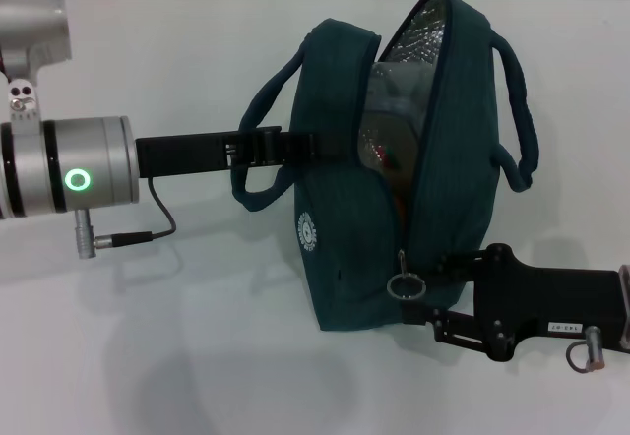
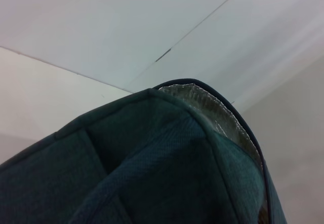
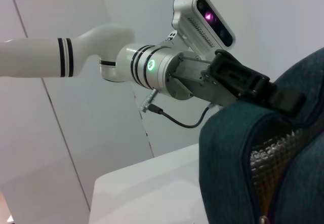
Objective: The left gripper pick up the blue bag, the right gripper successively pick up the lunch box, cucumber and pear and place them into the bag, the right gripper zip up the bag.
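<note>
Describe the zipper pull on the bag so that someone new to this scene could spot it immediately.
On the white table stands the blue bag, partly open. Follow its zipper seam down the near side to the zipper pull, just by the right gripper. It is a small metal ring, the only shiny loop against the dark fabric.

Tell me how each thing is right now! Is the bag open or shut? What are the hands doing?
blue bag: standing on the table, held up, mostly unzipped, foil lining showing.
zipper pull: low on the bag, zip mostly open.
left hand: shut on the bag's fabric.
right hand: beside the zipper pull; grip hidden.
orange thing inside: partly seen through the opening.
</note>
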### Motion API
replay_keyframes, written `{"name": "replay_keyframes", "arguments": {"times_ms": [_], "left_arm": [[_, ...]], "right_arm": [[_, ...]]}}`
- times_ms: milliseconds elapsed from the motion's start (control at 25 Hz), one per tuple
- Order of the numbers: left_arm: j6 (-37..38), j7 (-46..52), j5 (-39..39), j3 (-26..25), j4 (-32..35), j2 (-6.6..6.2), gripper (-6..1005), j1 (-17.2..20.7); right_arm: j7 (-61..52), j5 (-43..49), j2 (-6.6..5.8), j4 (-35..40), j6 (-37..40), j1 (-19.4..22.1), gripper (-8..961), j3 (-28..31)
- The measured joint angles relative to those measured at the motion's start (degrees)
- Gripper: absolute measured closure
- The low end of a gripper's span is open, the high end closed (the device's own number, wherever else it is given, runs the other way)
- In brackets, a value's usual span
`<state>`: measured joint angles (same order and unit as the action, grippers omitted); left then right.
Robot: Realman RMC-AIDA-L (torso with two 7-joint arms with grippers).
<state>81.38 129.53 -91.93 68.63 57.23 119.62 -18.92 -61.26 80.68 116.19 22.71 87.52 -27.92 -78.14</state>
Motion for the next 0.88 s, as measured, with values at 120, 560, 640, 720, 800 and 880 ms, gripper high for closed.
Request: {"name": "replay_keyframes", "arguments": {"times_ms": [120,560,640,720,800,880], "left_arm": [[0.0,-0.2,0.0,-0.1,-0.2,0.01,943,0.0],[0.0,-0.4,0.0,-0.3,-0.3,0.09,943,-0.1],[0.0,-0.4,0.0,-0.3,-0.3,0.05,942,-0.1],[0.0,-0.5,0.0,-0.3,-0.3,0.04,942,-0.1],[0.0,-0.6,0.0,-0.3,-0.3,0.03,942,0.0],[0.0,-0.6,0.0,-0.3,-0.3,0.02,942,0.0]], "right_arm": [[-0.1,0.0,0.0,-0.4,-0.4,-0.2,590,0.0],[0.1,0.0,0.01,0.1,-2.2,-0.3,732,-1.4],[0.1,-0.5,0.01,0.1,-2.2,-0.3,772,-1.4],[0.2,-1.0,0.0,0.2,-2.3,-0.3,812,-1.4],[0.2,-1.4,0.0,0.2,-2.3,-0.3,852,-1.2],[0.3,-1.4,0.01,0.2,-2.3,-0.3,897,-1.0]]}}
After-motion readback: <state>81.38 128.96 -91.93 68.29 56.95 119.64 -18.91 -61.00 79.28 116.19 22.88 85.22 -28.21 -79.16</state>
